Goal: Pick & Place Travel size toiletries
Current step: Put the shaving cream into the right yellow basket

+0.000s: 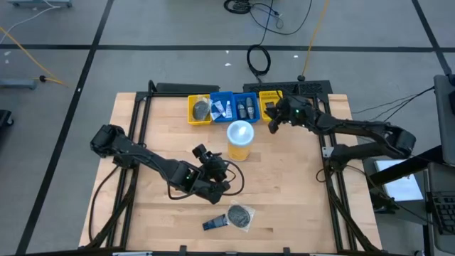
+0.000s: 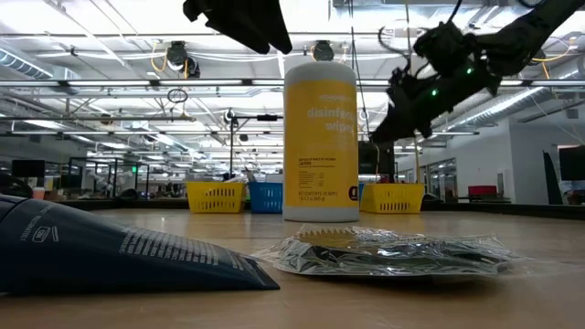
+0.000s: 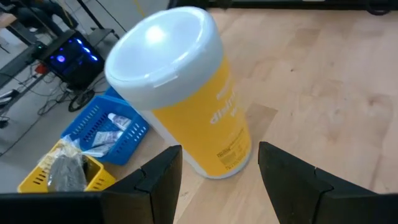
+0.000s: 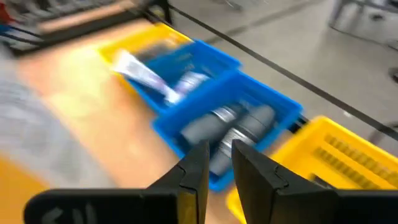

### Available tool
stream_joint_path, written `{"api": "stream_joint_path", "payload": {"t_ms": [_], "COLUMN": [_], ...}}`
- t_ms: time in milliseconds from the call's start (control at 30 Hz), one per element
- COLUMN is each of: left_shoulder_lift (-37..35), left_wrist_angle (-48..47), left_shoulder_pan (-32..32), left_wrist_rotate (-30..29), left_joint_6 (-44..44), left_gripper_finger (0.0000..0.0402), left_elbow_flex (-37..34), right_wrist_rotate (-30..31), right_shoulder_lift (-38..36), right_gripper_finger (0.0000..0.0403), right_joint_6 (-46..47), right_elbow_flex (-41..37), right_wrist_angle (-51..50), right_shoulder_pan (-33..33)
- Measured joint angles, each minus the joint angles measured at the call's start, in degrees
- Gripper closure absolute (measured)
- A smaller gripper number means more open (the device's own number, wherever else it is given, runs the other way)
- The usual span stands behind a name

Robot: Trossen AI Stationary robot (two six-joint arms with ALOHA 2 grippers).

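Hovering over the far bins [image 1: 234, 108], the right pincer [image 1: 272, 125] is nearly closed, empty; the left pincer [image 1: 222, 186], open, must next reach the dark sachet [image 1: 215, 223] near the worktop's [image 1: 298, 192] front edge.

Navy sachet [image 1: 212, 224] beside grey packet [image 1: 240, 215]

You see a pale wooden tabletop [image 1: 298, 192] with a smooth, lightly grained finish. Beside the left end effector [image 3: 217, 177] stands a glossy yellow plastic canister [image 3: 199, 118] with a smooth white plastic lid [image 3: 163, 53]. Its fingers [image 3: 160, 177] look matt dark plastic. The bins [image 4: 217, 106] ahead of the right end effector [image 4: 219, 165] are slotted plastic. The clear packet [image 2: 393, 251] looks crinkled and shiny.
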Motion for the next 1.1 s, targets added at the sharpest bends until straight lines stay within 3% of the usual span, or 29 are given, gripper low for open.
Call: {"api": "stream_joint_path", "payload": {"t_ms": [200,367,633,800,1100], "left_shoulder_lift": [0.0,0.0,0.0,0.0,0.6], "left_wrist_angle": [0.0,-0.1,-2.3,-3.4,-0.7], "left_shoulder_pan": [0.0,0.0,-1.2,-3.7,-10.5], "left_wrist_rotate": [2.2,7.7,27.6,35.7,39.3], "left_joint_6": [0.4,0.5,0.5,0.0,-12.5], "left_gripper_finger": [0.019,0.019,0.019,0.019,0.019], "left_elbow_flex": [0.0,0.0,0.0,0.0,-3.5], "right_wrist_rotate": [-4.1,-7.3,-7.2,-7.0,-5.0], "right_shoulder_lift": [-7.6,-12.3,-15.6,-15.5,-15.4], "right_gripper_finger": [0.0345,0.0341,0.0328,0.0322,0.032], "right_joint_6": [0.0,0.0,1.5,1.4,0.9], "right_elbow_flex": [0.0,0.0,0.0,0.0,0.0], "right_wrist_angle": [-3.3,-8.4,-11.1,-10.9,-9.9], "right_shoulder_pan": [5.4,11.7,22.3,27.6,31.3]}}
